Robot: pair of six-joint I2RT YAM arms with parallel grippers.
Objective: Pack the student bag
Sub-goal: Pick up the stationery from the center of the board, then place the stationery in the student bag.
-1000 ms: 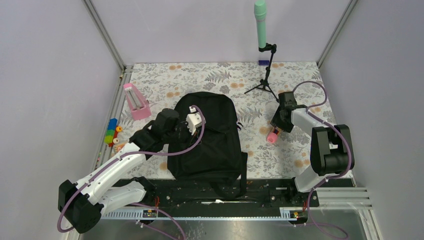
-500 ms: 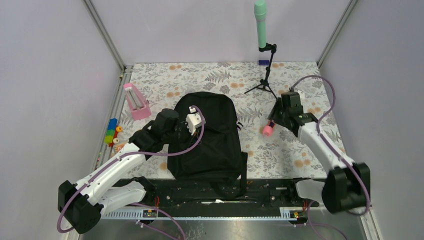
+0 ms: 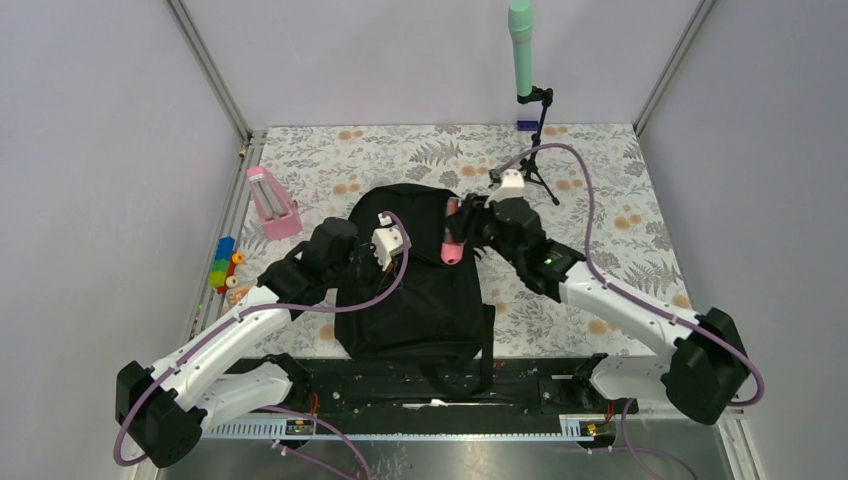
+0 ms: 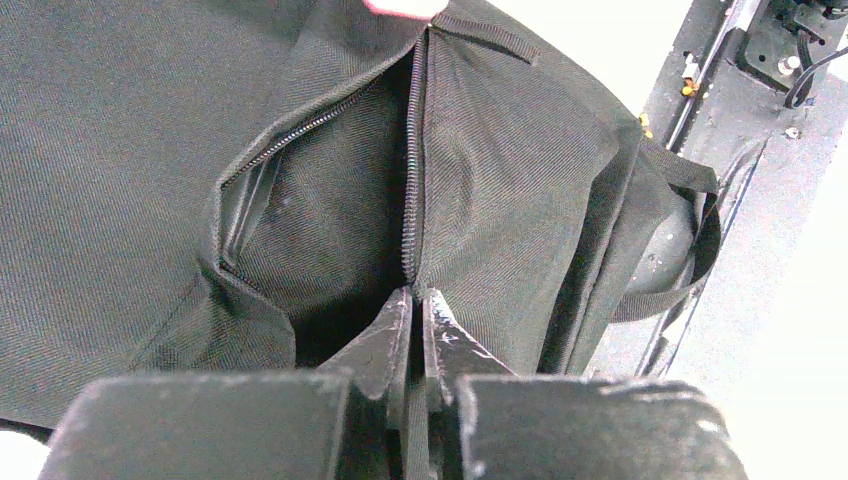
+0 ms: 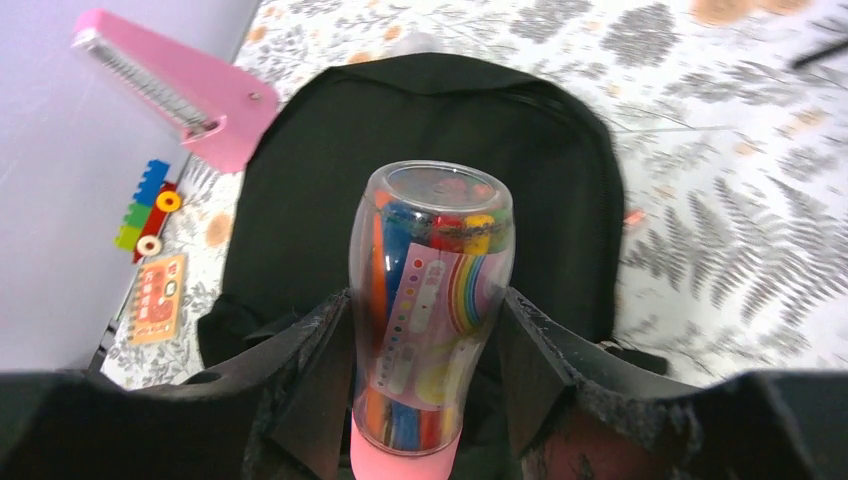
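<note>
Two arms work on one student bag (image 3: 420,310), which lies flat at mid-table with its straps toward the near edge. The right gripper (image 5: 430,335), a second ago out over the right part of the cloth, now hangs above the far half of the bag. Its jaws are part-way apart and clamped on a clear pen tube (image 5: 432,270) (pink cap, packed with coloured pens). The left gripper (image 4: 412,320) has not shifted. Its jaws are pressed together at the end of a zip, pinching the bag's fabric so that the pocket mouth gapes. The change suggests the carry is nearly over, with lowering the tube into that opening as the likely next step.

The surface is a pale fern-and-flower cloth (image 3: 330,160). At the left lie a pink wedge (image 3: 270,200), coloured blocks (image 3: 222,262) and a small orange card (image 5: 158,295). At the far edge a black tripod (image 3: 530,165) carries a green cylinder (image 3: 521,45). Plain lilac walls (image 3: 100,150) and metal posts (image 3: 205,65) enclose the table.
</note>
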